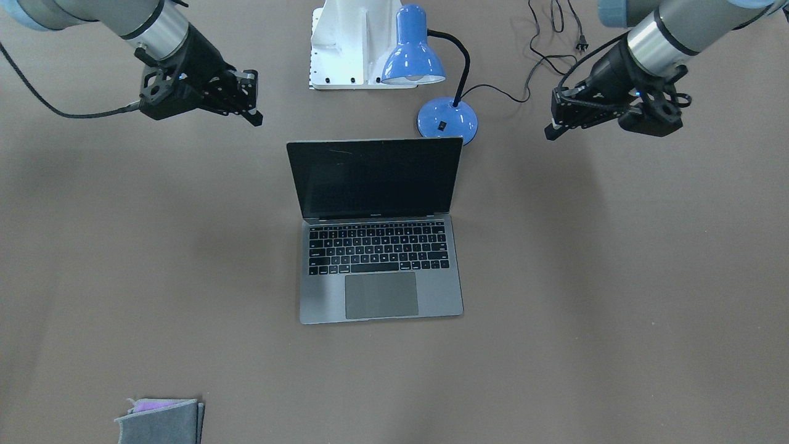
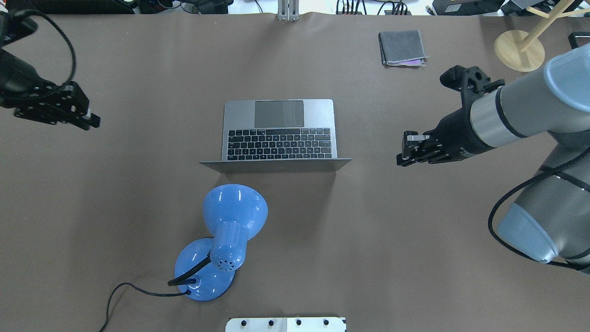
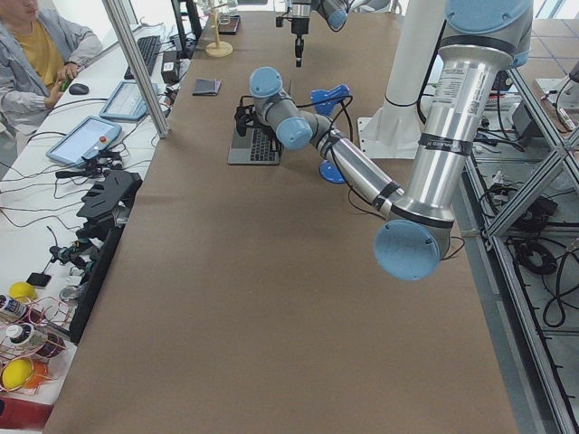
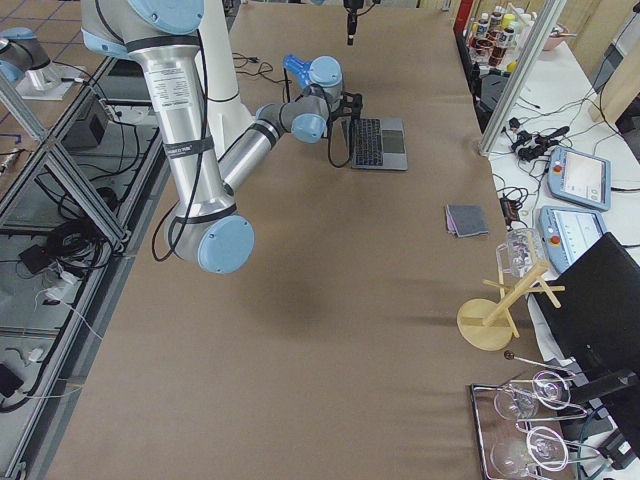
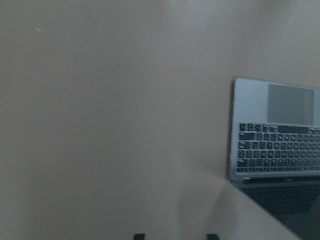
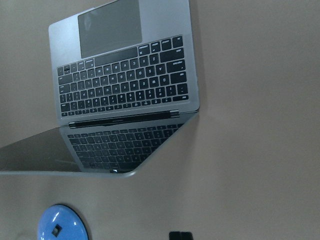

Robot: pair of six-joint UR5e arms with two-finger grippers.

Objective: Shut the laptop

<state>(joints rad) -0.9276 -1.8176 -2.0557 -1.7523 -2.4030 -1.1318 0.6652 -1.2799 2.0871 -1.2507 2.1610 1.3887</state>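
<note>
The laptop (image 1: pixel 379 265) is a slim grey one with black keys. It stands open in the middle of the table with its dark screen upright; it also shows in the overhead view (image 2: pixel 279 133). My left gripper (image 2: pixel 92 119) hovers well off to the laptop's side, and in the left wrist view its two fingertips (image 5: pixel 140 236) stand apart. My right gripper (image 2: pixel 403 148) hovers off the other side, level with the hinge. The right wrist view shows one dark block at the bottom edge, so the right gripper (image 6: pixel 180 235) looks shut. Both are empty.
A blue desk lamp (image 2: pixel 235 212) stands just behind the screen on my side, its cord (image 1: pixel 555 37) trailing away. A grey felt pouch (image 2: pixel 402 47) lies at the far right. A wooden stand (image 2: pixel 518 44) is at the far right corner. The white base plate (image 2: pixel 286 324) is at the near edge.
</note>
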